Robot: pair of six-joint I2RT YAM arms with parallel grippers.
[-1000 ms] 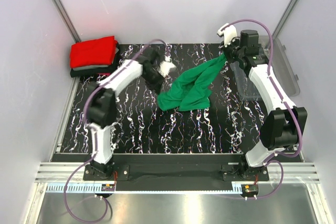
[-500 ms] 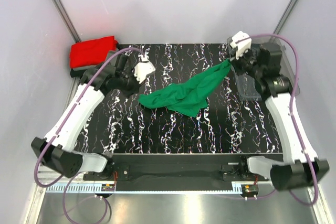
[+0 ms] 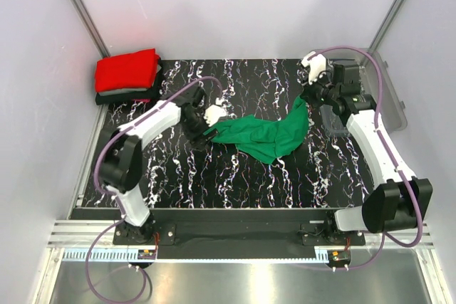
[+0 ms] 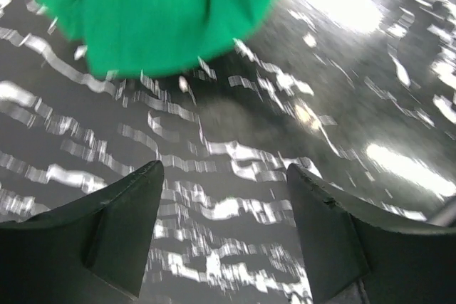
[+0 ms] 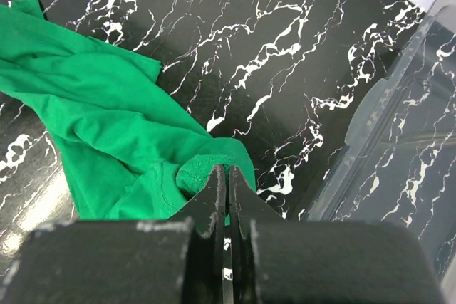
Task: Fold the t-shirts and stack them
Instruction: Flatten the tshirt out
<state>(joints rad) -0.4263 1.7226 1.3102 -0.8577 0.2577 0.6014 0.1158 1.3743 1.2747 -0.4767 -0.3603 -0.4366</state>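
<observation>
Right gripper (image 5: 228,173) pinching the green shirt (image 5: 107,119).
Its jaws are closed on a hemmed edge; the rest lies rumpled to the left on the marbled table (image 5: 285,48), clear bin (image 5: 406,105) at right.

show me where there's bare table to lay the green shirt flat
Widest: the near half of the black marbled table, between the crumpled green t-shirt and the near edge. A narrower strip lies along the far edge, between the red-topped folded stack and the right gripper. Crowded: the stack's far-left corner and the right side by the clear plastic bin.
</observation>
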